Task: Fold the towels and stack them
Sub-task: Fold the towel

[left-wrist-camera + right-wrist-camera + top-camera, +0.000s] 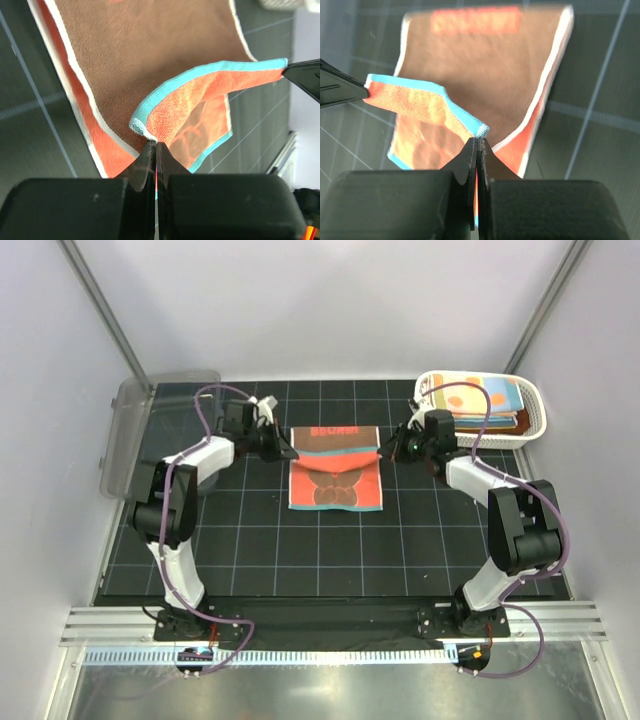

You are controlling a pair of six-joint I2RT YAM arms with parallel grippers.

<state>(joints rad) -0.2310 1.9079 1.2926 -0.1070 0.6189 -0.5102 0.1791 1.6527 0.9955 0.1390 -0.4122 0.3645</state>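
Left gripper [153,150]: closed, pinching one turquoise-edged corner of the coral towel [336,480].
Right gripper [477,145]: closed, pinching the opposite corner of the same edge.
Coral towel: mid-surface, between both grippers. The held edge is stretched between them and raised over the rest of the cloth, orange underside showing. The far part lies flat on the surface [300,550].
Other towels [480,400]: in the white basket [535,410], far right. Whether they are folded cannot be told.
Bin [125,440]: clear, far left, apart from the work.
Done: judged little; no folded stack is visible on the surface.
Left: judged to be laying this fold down, finishing the coral towel, then the basket's towels and the stacking.
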